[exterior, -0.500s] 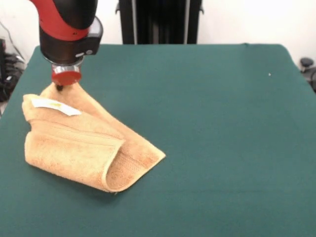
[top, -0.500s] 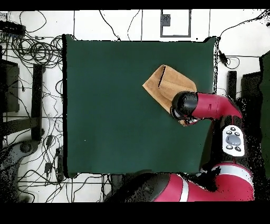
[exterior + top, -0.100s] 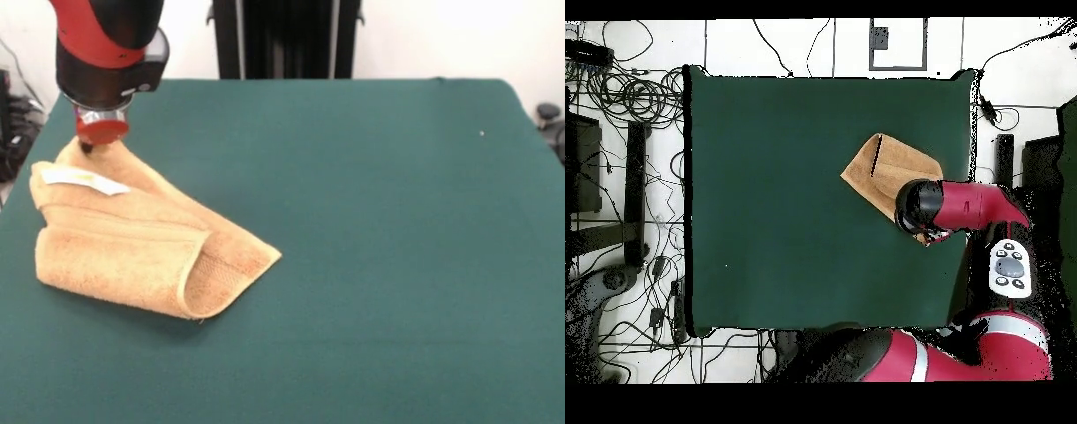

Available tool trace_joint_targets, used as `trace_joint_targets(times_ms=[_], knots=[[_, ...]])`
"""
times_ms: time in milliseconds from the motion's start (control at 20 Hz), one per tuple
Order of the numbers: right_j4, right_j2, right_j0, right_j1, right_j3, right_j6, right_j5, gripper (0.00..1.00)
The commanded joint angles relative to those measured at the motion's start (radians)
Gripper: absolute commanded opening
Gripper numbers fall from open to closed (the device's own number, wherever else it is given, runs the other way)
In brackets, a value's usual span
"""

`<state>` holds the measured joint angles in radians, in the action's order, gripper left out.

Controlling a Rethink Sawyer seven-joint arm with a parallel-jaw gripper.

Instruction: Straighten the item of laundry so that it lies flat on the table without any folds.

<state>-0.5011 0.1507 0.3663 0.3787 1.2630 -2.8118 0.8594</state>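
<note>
The orange-tan towel (image 3: 887, 170) lies folded on the dark green worktop (image 3: 785, 200), close to one side edge — a crease line runs across its upper layer. The red and black arm (image 3: 965, 205) reaches over the towel's nearer corner, covering it. Cables (image 3: 625, 100) sprawl on the floor beside the worktop.

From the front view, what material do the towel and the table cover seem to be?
The towel looks like soft looped terry cloth, matte, with a flatter woven band. The table cover looks like dark green felt: even, dull, no shine. Both are judged by look only.
</note>
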Motion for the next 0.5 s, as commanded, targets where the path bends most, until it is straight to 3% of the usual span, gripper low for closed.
trace_joint_targets(times_ms=[50,500], knots=[[-0.058,-0.085,0.029,-0.043,0.122,0.169,-0.122,0.00],[-0.099,-0.067,0.009,-0.100,0.065,0.116,-0.166,0.00]])
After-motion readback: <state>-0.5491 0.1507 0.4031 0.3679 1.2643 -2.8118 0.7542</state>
